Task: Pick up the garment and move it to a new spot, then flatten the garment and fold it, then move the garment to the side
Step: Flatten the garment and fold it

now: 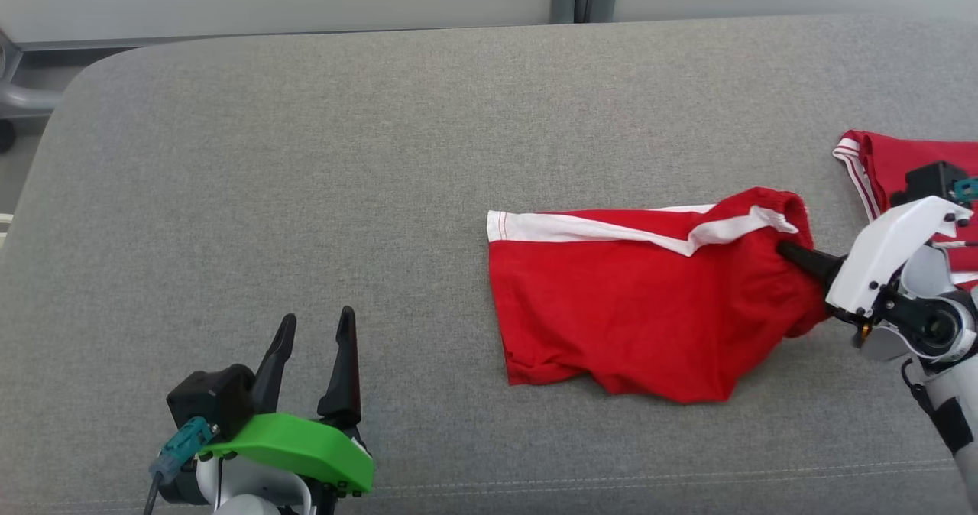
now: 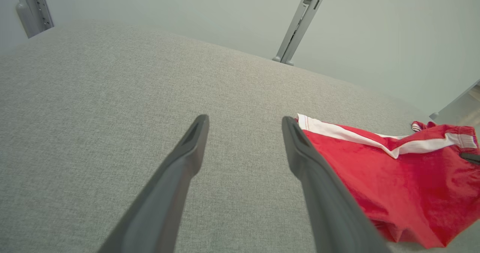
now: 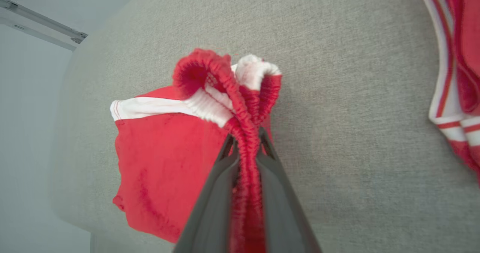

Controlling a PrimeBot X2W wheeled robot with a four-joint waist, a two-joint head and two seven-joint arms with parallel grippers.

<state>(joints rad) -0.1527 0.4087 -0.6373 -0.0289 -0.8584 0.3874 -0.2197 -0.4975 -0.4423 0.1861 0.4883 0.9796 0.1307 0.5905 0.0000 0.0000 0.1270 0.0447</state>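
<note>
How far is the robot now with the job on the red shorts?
Done: the right gripper is shut on the waistband of the shorts. In hand: the folding; the shorts lie rumpled on the cushion, the left gripper open and apart from them. Left: moving aside.

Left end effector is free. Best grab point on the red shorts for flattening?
Probably the white-striped hem corner, coming from the robot's left: it lies flat facing the open left end effector, opposite the waistband held by the right end effector.
</note>
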